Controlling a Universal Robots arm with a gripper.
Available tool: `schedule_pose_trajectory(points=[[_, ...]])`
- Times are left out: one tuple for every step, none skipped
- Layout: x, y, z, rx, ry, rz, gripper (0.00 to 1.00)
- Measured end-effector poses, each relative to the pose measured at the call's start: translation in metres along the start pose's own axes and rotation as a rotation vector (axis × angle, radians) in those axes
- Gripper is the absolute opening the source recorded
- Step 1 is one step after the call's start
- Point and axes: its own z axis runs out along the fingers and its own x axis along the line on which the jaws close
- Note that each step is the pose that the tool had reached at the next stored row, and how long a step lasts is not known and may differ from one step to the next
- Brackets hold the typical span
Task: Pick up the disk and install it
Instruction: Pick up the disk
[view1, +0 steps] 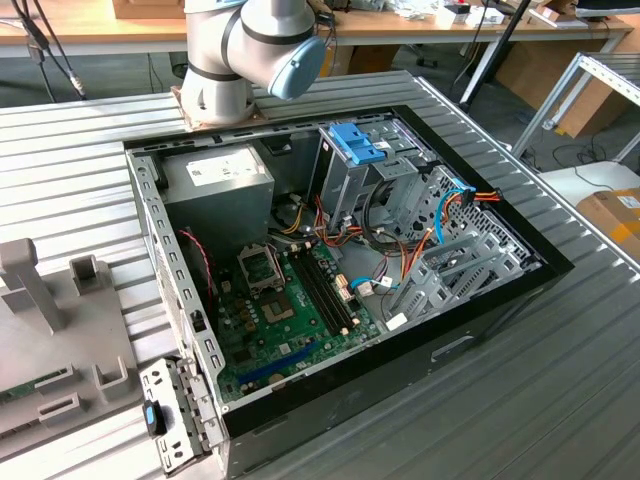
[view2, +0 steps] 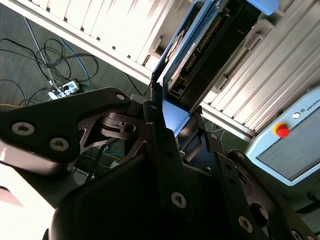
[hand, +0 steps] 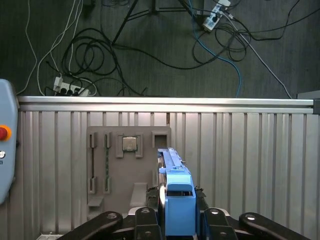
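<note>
In both wrist views my gripper (hand: 178, 216) (view2: 175, 116) is shut on the disk. The disk (hand: 172, 172) is a dark flat drive with bright blue side rails and a blue end tab. The first wrist view shows it edge-on, lifted above the ribbed metal table (hand: 240, 165). In the second wrist view the disk's dark body (view2: 210, 45) sticks out beyond the black fingers (view2: 152, 107). The open computer case (view1: 480, 335) lies on the table in the exterior view, with my arm's base (view1: 215, 95) behind it.
A grey parts fixture (hand: 125, 170) (view1: 60, 330) holding a square chip (hand: 129, 144) lies under the held disk. A light-blue latch plate (view1: 355, 140) stands on the case's drive cage. A pendant with a red button (view2: 282, 131) rests nearby. Cables (hand: 100, 50) lie on the floor past the table edge (hand: 165, 102).
</note>
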Motion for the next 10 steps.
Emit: schedule_pose_trajectory(points=[[-0.0001,-0.0005,-0.0001,-0.0001,0.0001,0.000,0.36],[-0.0001,-0.0007,0.0000,-0.0001,0.0000,0.000,0.36],[-0.0002,-0.0010,-0.0001,-0.0001,0.0000,0.000,0.36],[-0.0002,-0.0012,0.0000,-0.0001,0.0000,0.000,0.36],[-0.0002,-0.0016,-0.0001,-0.0002,0.0001,0.000,0.36],[-0.0003,-0.0023,-0.0001,-0.0001,0.0001,0.000,0.36],[-0.0003,-0.0030,0.0000,-0.0001,0.0000,0.000,0.36],[-0.0004,-0.0038,-0.0001,-0.0003,0.0001,0.000,0.36],[-0.0005,-0.0042,-0.0001,-0.0002,0.0001,0.000,0.36],[-0.0005,-0.0048,0.0000,-0.0001,0.0000,0.000,0.36]])
